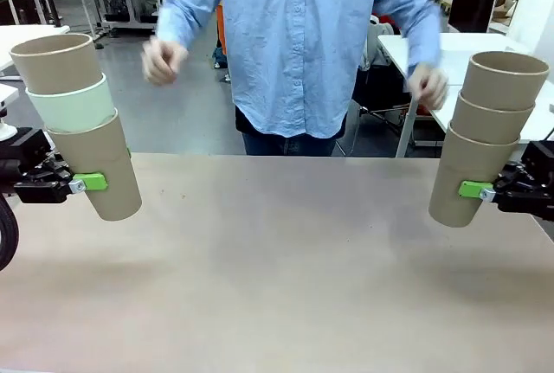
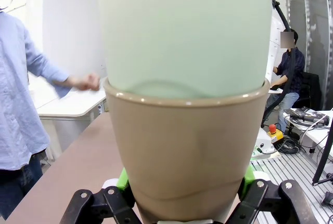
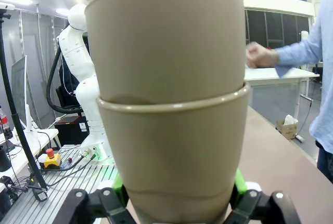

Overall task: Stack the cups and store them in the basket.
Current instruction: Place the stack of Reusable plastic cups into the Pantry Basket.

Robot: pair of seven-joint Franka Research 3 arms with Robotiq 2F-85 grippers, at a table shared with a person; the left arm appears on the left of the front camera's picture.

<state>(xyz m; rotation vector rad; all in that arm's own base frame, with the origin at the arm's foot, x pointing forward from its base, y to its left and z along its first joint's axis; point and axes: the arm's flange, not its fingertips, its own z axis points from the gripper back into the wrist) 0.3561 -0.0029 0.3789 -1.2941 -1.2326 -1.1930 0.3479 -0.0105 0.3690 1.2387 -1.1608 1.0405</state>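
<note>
Front view: cups (image 1: 80,118) inside left claw (image 1: 102,184)

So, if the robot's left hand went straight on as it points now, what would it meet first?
The left hand grips the left stack. Beyond, the way over the table looks free up to the right stack in the right hand, though depth is unclear.

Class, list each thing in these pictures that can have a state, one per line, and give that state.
Left stack: three nested cups, tilted, held aloft.
Green cup: middle of left stack.
Right stack: three nested brown cups, tilted, held aloft.
Left end effector: shut on left stack's bottom cup.
Right end effector: shut on right stack's bottom cup.
Person's hands: raised, apart from the cups.
</note>
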